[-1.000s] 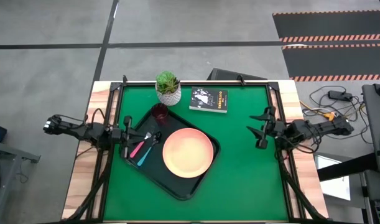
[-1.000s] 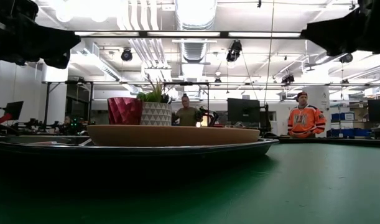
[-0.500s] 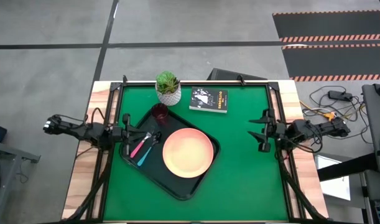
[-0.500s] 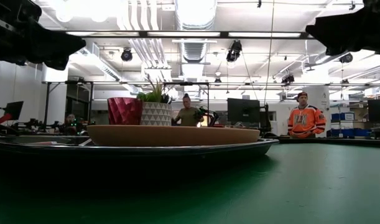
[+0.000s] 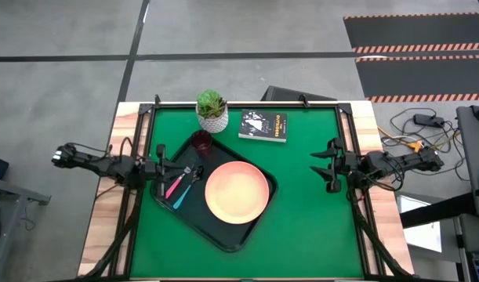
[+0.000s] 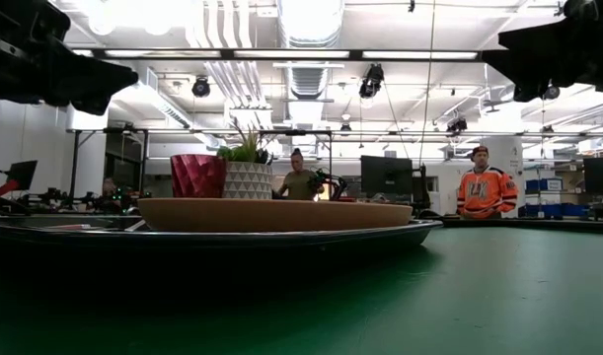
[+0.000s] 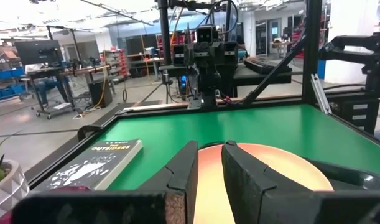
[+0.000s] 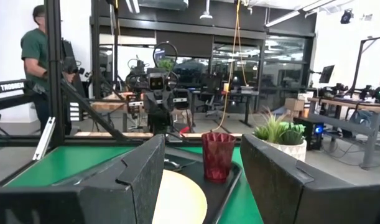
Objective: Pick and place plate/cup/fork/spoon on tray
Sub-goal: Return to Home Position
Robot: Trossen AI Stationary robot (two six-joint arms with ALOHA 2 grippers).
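Observation:
The black tray (image 5: 223,235) lies slantwise on the green table, left of centre. On it rest the salmon plate (image 5: 237,193), the dark red cup (image 5: 201,142) standing at its far corner, the pink-handled fork (image 5: 175,186) and the blue-handled spoon (image 5: 183,196). My left gripper (image 5: 162,167) hangs level at the table's left edge, over the tray's left corner. Only a narrow gap (image 7: 209,155) separates its fingers, and nothing is between them. My right gripper (image 5: 324,167) hangs at the right edge, half open (image 8: 202,142) and pointing toward the tray.
A white pot with a green plant (image 5: 212,110) and a small black book (image 5: 263,125) stand along the far edge. Bare green table lies between the tray and my right gripper. People stand in the room beyond the table (image 6: 484,192).
My right gripper has rolled a little about its own axis while staying at the table's right edge. The tray and the things on it have not moved.

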